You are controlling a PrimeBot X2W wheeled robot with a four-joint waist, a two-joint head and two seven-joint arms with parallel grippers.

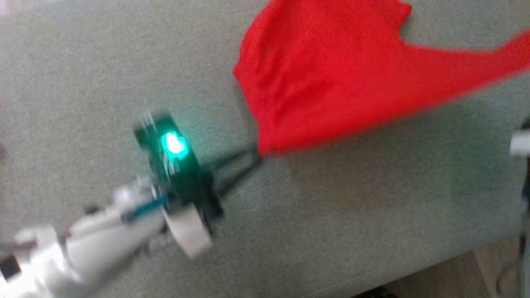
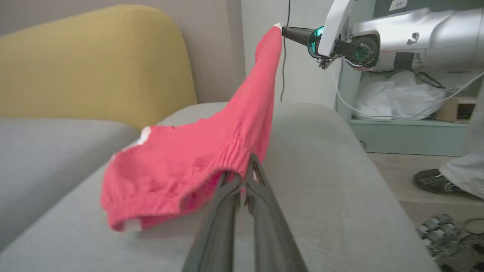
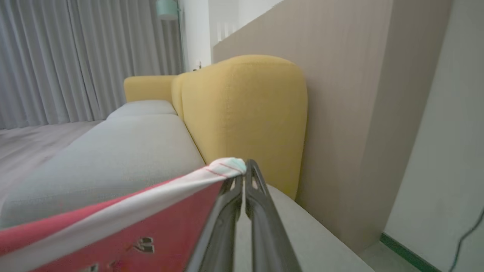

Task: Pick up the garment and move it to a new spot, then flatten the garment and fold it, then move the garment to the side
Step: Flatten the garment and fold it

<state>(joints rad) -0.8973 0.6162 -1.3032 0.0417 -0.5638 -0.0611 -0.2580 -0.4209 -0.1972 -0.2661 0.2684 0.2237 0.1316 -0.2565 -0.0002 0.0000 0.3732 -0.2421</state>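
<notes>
On a grey sofa seat [image 1: 124,62], the left gripper [image 2: 247,166] is pinched shut on the gathered edge of the red garment [image 2: 181,170], whose bulk hangs low over the seat. The cloth climbs in a taut strip to the right gripper [image 2: 283,29], clamped on a white-trimmed corner held higher. Beyond stand the yellow backrest [image 2: 94,56] and a person's dark shoe [image 2: 431,181] on the floor.

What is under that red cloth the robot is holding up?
A grey sofa cushion lies under the red cloth. The patch of cushion beneath the cloth's drooping end is covered, so anything lying there cannot be seen.
</notes>
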